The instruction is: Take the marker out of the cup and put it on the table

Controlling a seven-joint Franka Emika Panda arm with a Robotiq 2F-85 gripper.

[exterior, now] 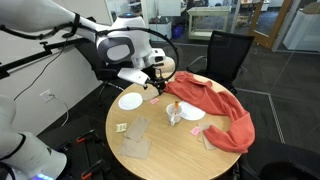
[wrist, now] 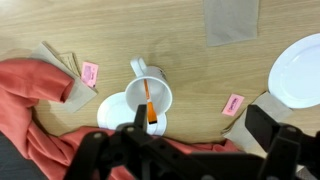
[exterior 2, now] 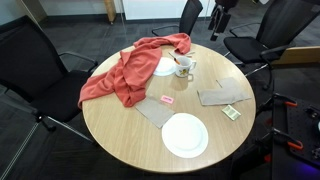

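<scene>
A small pale cup (wrist: 152, 93) with a handle stands on the light wood table (wrist: 190, 60), beside a small white plate (wrist: 112, 112). A slim marker (wrist: 148, 104) with an orange end leans inside the cup. The cup also shows in both exterior views (exterior: 174, 114) (exterior 2: 183, 67). My gripper (wrist: 200, 130) is open and empty, high above the table, with the cup near one finger. It shows in an exterior view (exterior: 155, 80) hovering above the table's far side.
A large red cloth (exterior: 212, 105) (exterior 2: 125, 75) (wrist: 40, 100) lies beside the cup. White plates (exterior: 130, 100) (exterior 2: 185, 135) (wrist: 300, 70), grey cloths (exterior: 135, 140) (exterior 2: 222, 96) and pink sweetener packets (wrist: 233, 103) (wrist: 90, 72) lie on the table. Black chairs (exterior: 225, 55) (exterior 2: 30, 60) stand around it.
</scene>
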